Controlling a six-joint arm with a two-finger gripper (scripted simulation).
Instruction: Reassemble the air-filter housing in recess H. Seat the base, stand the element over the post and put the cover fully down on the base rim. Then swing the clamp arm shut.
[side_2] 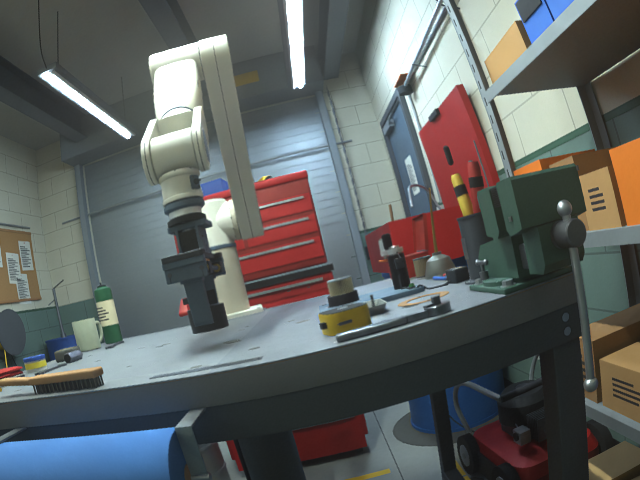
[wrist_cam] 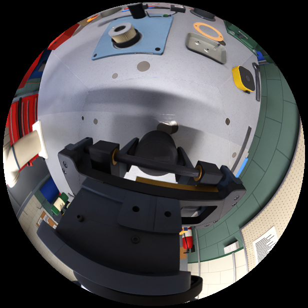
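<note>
A dark round cover sits between my gripper's fingers, which are closed on its sides. In the side camera the gripper hangs just above the bench, left of centre, and the cover is lifted clear of the surface. Far across the bench a blue mat carries the housing base in its recess, with the pleated filter element standing upright in it. From the side the element shows above a yellow tape measure. The clamp arm is not distinguishable.
Behind the bench stands a red tool cabinet, and the arm's white base is on the bench top. A grey tray, an orange gasket and a flat wrench lie right of the mat. A green vise stands at the right edge, a wire brush at the left.
</note>
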